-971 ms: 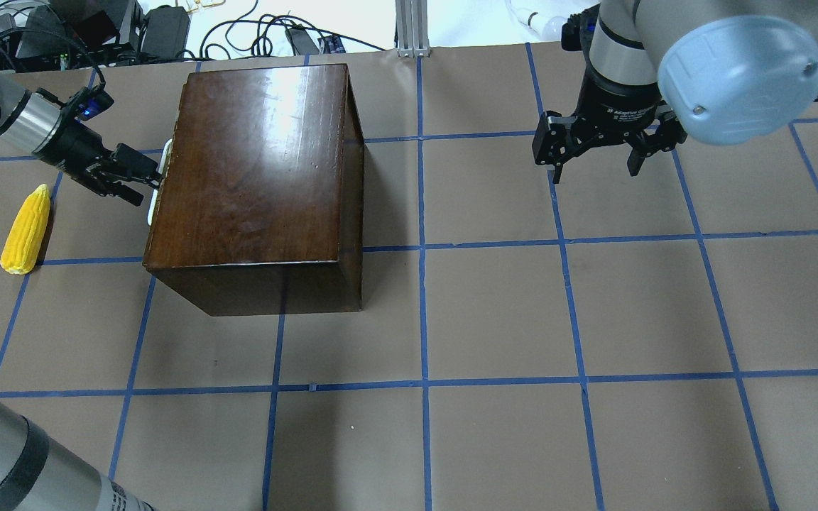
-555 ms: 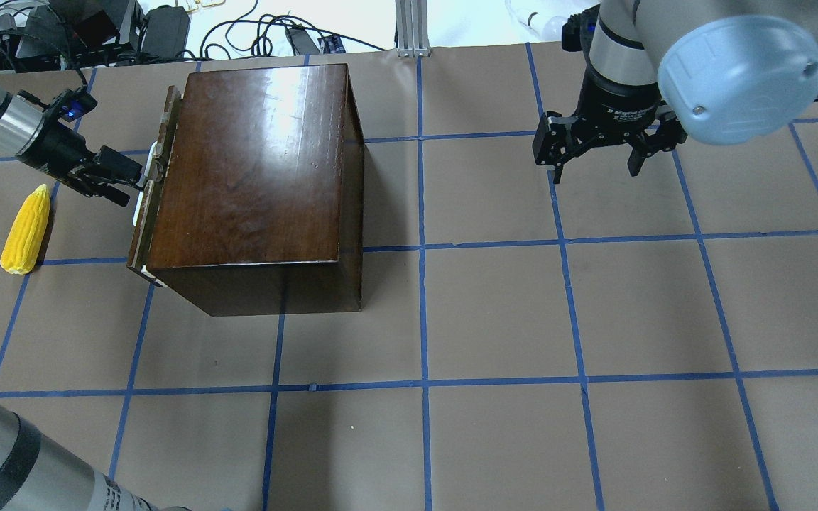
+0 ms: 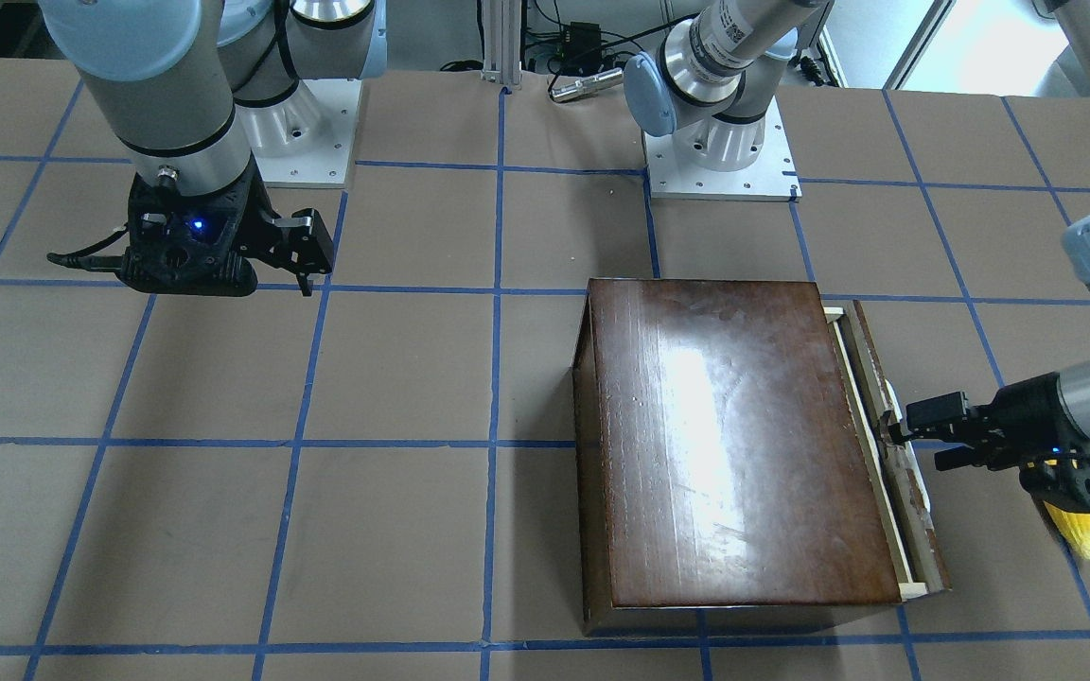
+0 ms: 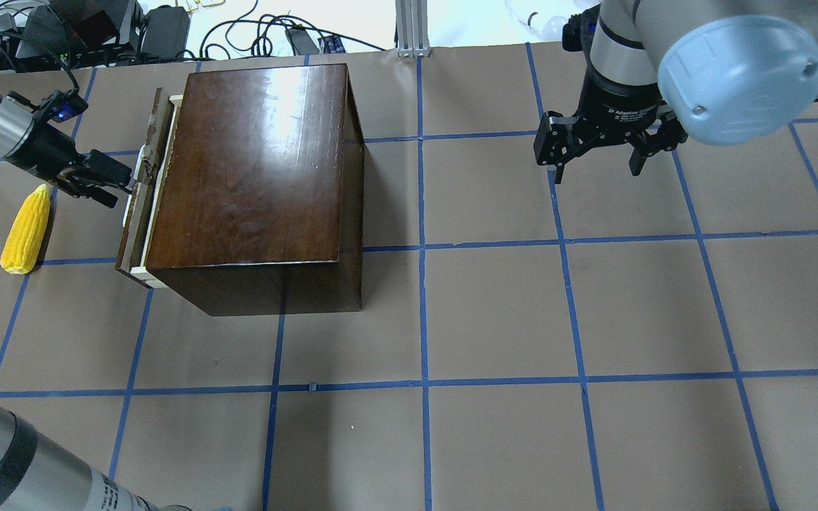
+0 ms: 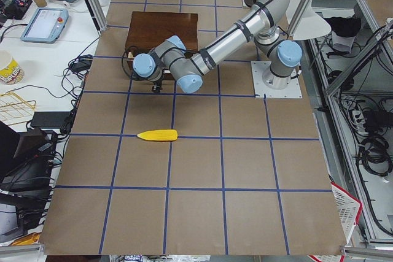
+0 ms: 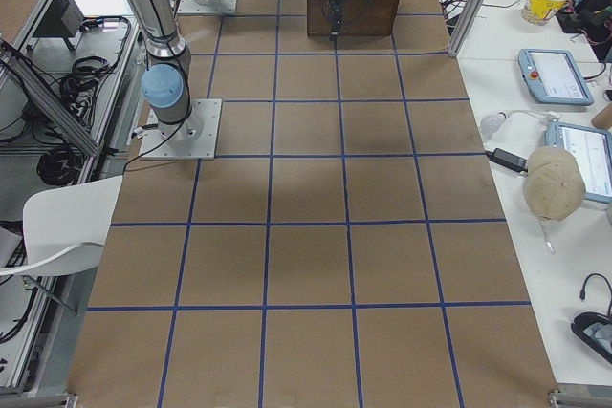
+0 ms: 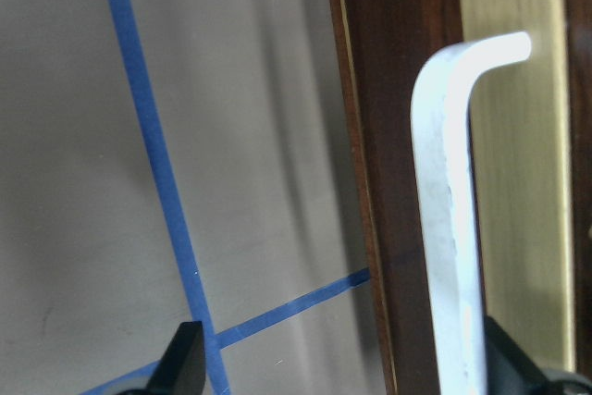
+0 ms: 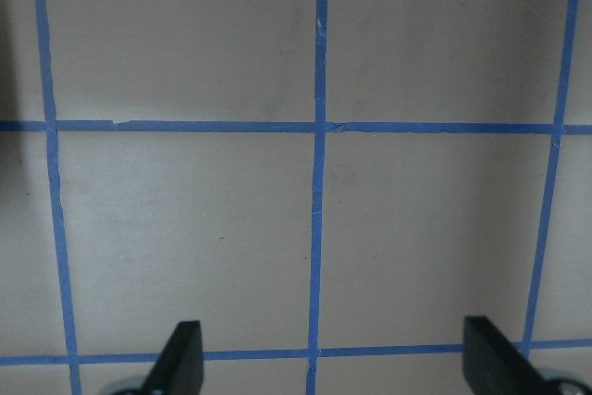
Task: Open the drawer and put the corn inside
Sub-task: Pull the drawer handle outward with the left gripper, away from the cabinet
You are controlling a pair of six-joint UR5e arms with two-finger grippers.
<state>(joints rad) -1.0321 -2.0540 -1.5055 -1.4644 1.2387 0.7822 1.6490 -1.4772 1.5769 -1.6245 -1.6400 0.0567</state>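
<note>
The glossy dark-brown box (image 4: 253, 177) stands on the table's left half. Its drawer (image 4: 138, 213) is pulled out a little at the box's left side, showing a strip of pale wood (image 3: 871, 454). My left gripper (image 4: 119, 186) is open at the whitish handle (image 7: 449, 228), which lies between its fingers (image 7: 185, 363), close to one of them. The yellow corn (image 4: 25, 231) lies on the table left of the drawer, apart from it; it also shows in the left side view (image 5: 158, 134). My right gripper (image 4: 593, 170) is open and empty above the far right of the table.
The brown paper table (image 4: 494, 319) has a blue tape grid. Cables and power supplies (image 4: 132, 32) lie beyond its far edge. An aluminium post (image 4: 412, 28) stands at the far middle. The arm bases (image 3: 720, 161) are bolted at the robot's side.
My left gripper has moved left with the handle, and the drawer has slid out from shut to slightly open. The corn and my right arm have not moved.
</note>
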